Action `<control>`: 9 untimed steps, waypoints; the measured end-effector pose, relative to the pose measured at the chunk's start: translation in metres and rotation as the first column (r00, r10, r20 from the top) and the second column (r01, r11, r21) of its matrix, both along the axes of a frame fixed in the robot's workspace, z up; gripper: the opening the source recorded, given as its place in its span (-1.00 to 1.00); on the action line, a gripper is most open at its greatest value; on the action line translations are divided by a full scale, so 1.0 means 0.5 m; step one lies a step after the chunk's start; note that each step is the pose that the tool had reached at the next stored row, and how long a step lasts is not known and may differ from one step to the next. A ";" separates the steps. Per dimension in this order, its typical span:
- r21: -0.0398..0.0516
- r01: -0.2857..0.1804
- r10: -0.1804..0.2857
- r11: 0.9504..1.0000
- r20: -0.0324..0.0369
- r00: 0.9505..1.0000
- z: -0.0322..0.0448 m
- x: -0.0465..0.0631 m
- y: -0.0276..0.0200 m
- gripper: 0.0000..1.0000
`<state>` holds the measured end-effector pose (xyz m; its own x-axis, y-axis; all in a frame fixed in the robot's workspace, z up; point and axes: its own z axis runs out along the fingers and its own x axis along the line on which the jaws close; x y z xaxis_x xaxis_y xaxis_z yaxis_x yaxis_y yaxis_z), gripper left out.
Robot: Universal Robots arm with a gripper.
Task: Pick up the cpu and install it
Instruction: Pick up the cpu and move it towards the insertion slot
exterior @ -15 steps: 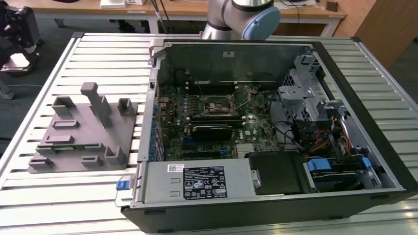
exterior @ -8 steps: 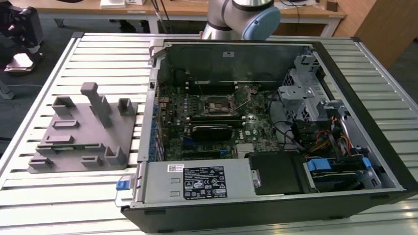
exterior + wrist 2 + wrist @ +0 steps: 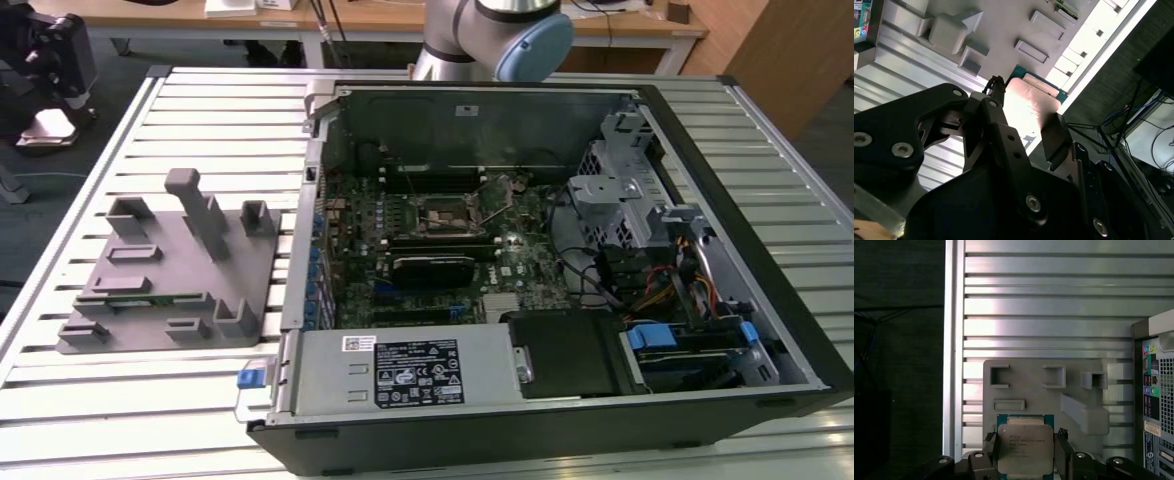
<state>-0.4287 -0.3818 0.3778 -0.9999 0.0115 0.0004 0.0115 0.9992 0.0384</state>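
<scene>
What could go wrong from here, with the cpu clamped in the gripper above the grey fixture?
1. The gripper holds the cpu only by two opposite edges, so a jolt might make it slip or tilt.
2. The socket sits low inside the open case, beside a drive cage and loose cables; the arm could clip them.
3. A tilted chip would probably seat badly in the socket.

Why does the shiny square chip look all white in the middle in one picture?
Second wrist view: light bounces off the metal top of the cpu, making a white glare patch, while the gripper holding it looks dark. First wrist view: the cpu is evenly lit, but bright glare stripes the table slats. Exterior view: uneven light, with the left table slats nearly white.
</scene>
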 end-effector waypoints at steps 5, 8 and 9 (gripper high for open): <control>0.000 0.000 0.000 1.000 0.000 1.000 0.000 0.008 0.0000 0.07; 0.000 0.000 0.000 1.000 0.000 1.000 0.000 0.012 0.0001 0.07; 0.000 0.000 0.000 1.000 0.000 1.000 0.000 0.013 0.0002 0.07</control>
